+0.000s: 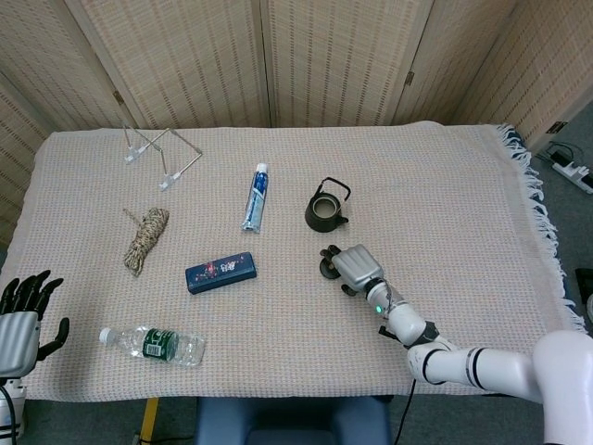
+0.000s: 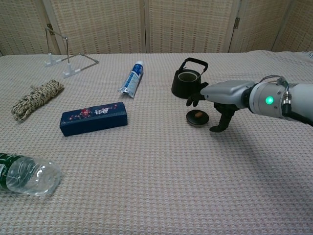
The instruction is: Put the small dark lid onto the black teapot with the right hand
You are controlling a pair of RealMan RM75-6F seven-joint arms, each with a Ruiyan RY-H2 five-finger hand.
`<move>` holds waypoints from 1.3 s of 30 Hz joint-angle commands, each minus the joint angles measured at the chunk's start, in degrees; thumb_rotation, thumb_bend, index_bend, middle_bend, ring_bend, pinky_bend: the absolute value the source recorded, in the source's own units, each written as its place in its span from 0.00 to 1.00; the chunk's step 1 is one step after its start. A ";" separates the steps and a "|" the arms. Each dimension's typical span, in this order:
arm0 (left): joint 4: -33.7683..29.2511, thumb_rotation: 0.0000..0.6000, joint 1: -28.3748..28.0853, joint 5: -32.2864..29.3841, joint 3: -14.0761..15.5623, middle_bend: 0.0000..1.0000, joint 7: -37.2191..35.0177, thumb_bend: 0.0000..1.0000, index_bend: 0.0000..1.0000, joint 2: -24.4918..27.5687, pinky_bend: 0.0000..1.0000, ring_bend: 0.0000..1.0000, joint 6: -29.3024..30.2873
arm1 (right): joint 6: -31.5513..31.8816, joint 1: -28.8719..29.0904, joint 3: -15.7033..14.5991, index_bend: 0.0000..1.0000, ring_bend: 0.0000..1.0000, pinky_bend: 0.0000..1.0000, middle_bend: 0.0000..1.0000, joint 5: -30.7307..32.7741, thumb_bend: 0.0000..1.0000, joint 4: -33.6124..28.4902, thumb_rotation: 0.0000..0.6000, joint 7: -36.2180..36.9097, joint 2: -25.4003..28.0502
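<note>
One small dark lid (image 2: 197,117) lies on the tabletop (image 1: 445,204) just in front of the one black teapot (image 2: 186,83). The right hand (image 2: 222,95) hovers over the lid, fingers (image 2: 193,98) spread and holding nothing. The left hand (image 1: 20,315) hovers open at the tabletop's edge, well apart.

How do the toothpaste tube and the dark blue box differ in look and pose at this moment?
The toothpaste tube is white and blue and tapers to a cap; the dark blue box is a rectangular block with a small floral print. In the head view the tube points toward the far edge of the table, near the black teapot, while the box lies crosswise, nearer the robot. Both lie flat on the woven cloth, and no hand touches either.
</note>
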 commanded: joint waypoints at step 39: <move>2.16 1.00 0.28 -0.28 0.36 0.04 -2.61 0.43 0.14 -0.42 0.00 0.05 -1.51 | 5.73 2.84 -1.45 0.34 0.82 0.85 0.35 1.30 0.34 2.32 1.00 -1.55 -2.77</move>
